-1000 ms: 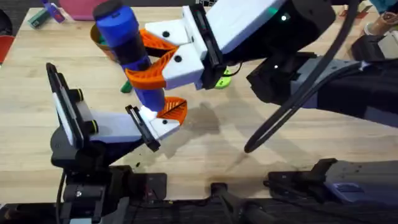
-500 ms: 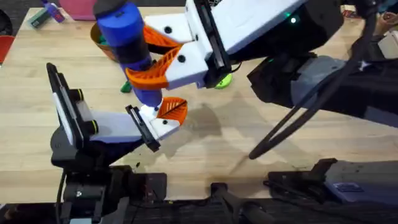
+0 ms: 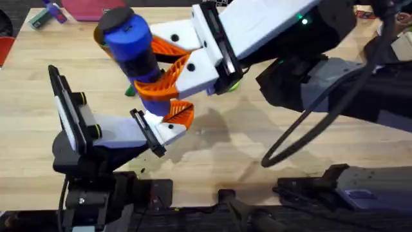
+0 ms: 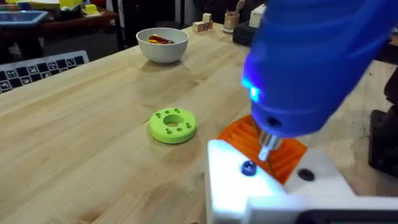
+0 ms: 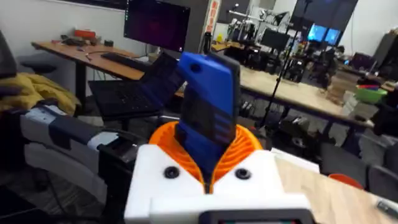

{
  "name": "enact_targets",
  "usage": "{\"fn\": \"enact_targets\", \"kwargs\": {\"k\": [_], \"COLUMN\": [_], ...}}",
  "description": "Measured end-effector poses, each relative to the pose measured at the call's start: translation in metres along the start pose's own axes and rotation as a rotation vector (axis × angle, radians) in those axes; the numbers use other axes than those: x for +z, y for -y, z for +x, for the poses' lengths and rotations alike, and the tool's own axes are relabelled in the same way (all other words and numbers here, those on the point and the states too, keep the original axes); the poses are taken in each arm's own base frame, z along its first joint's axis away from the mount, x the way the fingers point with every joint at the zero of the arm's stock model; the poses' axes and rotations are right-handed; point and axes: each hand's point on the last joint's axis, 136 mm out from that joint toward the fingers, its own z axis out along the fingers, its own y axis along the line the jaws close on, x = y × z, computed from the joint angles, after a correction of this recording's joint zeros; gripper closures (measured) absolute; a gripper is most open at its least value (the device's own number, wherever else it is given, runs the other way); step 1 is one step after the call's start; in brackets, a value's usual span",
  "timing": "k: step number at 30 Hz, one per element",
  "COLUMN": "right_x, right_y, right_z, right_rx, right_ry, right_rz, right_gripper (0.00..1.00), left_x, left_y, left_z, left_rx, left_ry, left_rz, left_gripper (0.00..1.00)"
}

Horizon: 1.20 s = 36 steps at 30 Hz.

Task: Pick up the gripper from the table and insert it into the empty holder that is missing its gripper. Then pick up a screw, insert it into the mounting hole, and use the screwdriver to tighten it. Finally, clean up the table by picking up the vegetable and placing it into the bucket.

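My right fingers (image 3: 168, 67) grip the blue screwdriver (image 3: 132, 45) over the screw (image 4: 248, 168); tilt risks cam-out. Left fingers: closed, empty.

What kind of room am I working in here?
Probably a robotics lab or workshop: desks with a monitor and keyboard behind, cluttered workbenches, and a wooden worktable.

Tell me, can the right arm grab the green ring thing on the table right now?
Probably not yet. The right gripper is shut on the blue screwdriver, held over the screw on the white part, so its fingers are full. The green ring lies free on the table close by.
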Motion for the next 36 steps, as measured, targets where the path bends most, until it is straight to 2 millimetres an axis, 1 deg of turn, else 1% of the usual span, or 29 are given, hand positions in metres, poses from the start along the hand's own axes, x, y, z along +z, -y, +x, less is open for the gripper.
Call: {"fn": "enact_targets", "kwargs": {"k": [5,36], "right_x": [0.000,0.000], "right_y": [0.001,0.012], "right_z": [0.005,0.004], "right_rx": [0.032,0.040], "right_ry": [-0.013,-0.003], "right_rz": [0.002,0.067], "right_gripper": [0.976,0.976], "left_x": [0.000,0.000], "left_y": [0.000,0.000], "left_z": [0.000,0.000], "left_rx": [0.000,0.000], "left_ry": [0.000,0.000], "left_rz": [0.000,0.000], "left_gripper": [0.984,0.984]}}
